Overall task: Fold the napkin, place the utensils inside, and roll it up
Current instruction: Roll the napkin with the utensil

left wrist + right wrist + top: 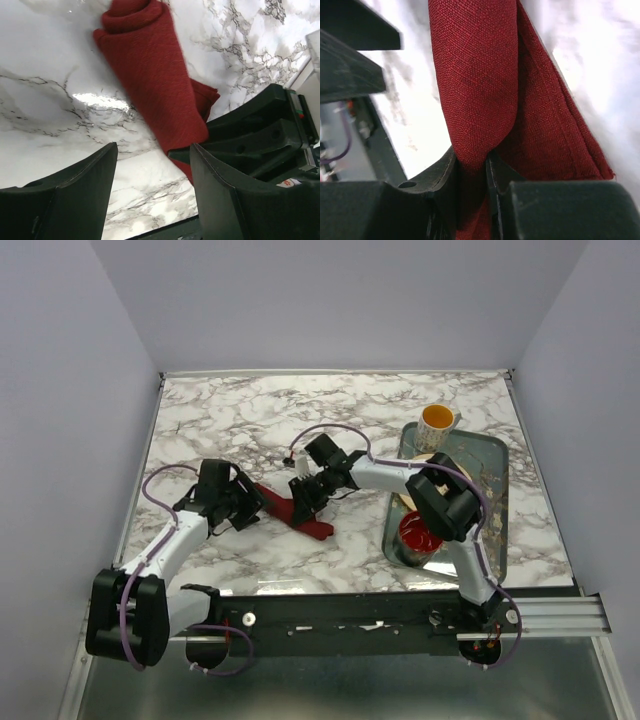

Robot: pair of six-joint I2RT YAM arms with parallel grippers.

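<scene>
Rail [400, 618], top view: nearest the camera; both arms reach from it onto the table [220, 420].
Top view, napkin [318, 530]: a narrow maroon bundle lying aslant at mid-table, between the two tools and well apart from the tray [495, 475].
Top view, left tool [252, 508]: at the napkin's end nearer the left arm; its grip is not readable from here.
Top view, right tool [305, 495]: down on the napkin's middle.
Left wrist, left tool [150, 195]: spread wide with nothing between the fingers; the napkin passes just beside one of them.
Left wrist, napkin [150, 85]: the far end looks rolled, and a loose flap sticks out on one side.
Right wrist, right tool [471, 175]: clamped on a thick fold of cloth.
Right wrist, napkin [475, 75]: a rounded fold above the pinch, with a flat hemmed layer lying loose beside it.
All views, fork: not seen; I cannot tell whether it sits inside.
Risk, unrolling: only one tool holds. If it lets go, the roll may spring slack, since the flap is not wound in.
Risk, dragging: a sideways pull may slide the whole napkin over the smooth table rather than tighten it, as the left tool pins nothing.
Risk, fork: if inside, it could slip out an open end should the napkin tilt.
</scene>
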